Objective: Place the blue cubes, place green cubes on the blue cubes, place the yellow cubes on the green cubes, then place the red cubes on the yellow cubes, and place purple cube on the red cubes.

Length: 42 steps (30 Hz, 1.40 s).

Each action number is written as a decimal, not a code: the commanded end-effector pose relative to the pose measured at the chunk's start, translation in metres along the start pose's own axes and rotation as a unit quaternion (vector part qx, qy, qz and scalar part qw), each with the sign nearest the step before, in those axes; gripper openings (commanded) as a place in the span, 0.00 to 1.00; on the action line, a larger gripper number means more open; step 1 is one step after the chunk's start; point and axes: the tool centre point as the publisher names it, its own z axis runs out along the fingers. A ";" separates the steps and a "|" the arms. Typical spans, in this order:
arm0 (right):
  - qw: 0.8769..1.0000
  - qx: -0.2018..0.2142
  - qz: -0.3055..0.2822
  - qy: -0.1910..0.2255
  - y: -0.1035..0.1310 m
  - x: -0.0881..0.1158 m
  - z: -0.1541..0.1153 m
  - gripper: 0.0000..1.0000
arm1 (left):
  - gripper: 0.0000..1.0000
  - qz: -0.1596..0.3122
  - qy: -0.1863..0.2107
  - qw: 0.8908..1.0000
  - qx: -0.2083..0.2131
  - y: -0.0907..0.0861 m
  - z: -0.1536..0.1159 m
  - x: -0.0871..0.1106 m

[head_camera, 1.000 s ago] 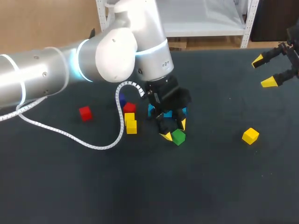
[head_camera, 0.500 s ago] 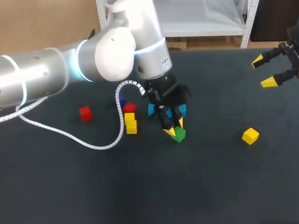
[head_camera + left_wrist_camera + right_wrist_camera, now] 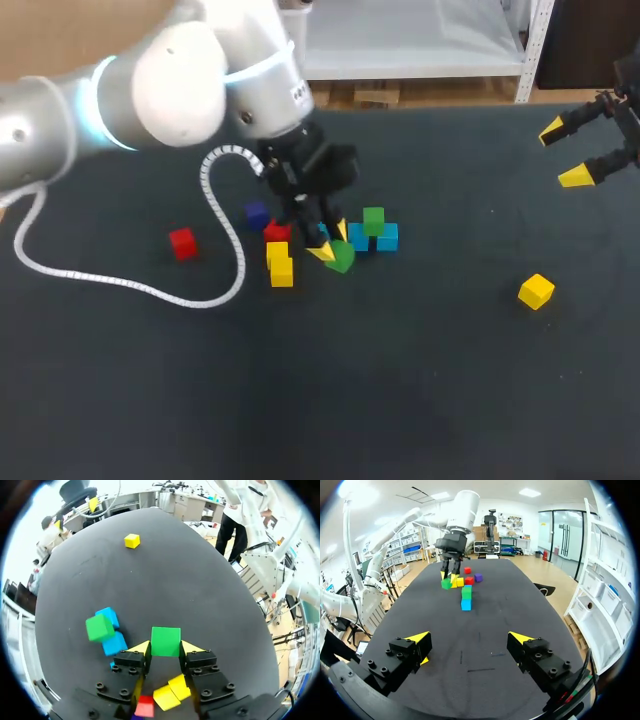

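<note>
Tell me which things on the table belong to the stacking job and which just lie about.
Job: held green cube in the left pincer, stacked green cube, blue cubes, yellow cubes, red cubes, purple cube.
Lying about: the lone yellow cube far off to the right and the left arm's white cable.

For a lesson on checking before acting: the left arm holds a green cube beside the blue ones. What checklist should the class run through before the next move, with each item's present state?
1. Held green cube is gripped from both sides by the left gripper: ok.
2. A bare blue cube is free to receive it: ok.
3. Held green cube is above that blue cube: not ok, it hangs beside the row.
4. Stacked green cube is clear of the path: cannot tell.
5. Yellow cubes are clear of the fingers: cannot tell, they lie close beside the gripper.
6. Right gripper is out of the way: ok, open and far off.
</note>
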 end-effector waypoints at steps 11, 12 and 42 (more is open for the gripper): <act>1.000 0.000 0.000 0.000 0.000 0.000 0.000 1.00 | 0.00 -0.141 -0.025 0.980 -0.134 0.006 -0.028 0.015; 1.000 0.000 0.000 0.000 0.000 0.000 0.000 1.00 | 0.00 -0.146 -0.025 0.979 -0.141 0.008 -0.028 0.016; 1.000 0.000 0.000 0.000 0.000 0.000 0.000 1.00 | 0.00 -0.133 -0.013 0.981 -0.142 0.064 -0.010 0.020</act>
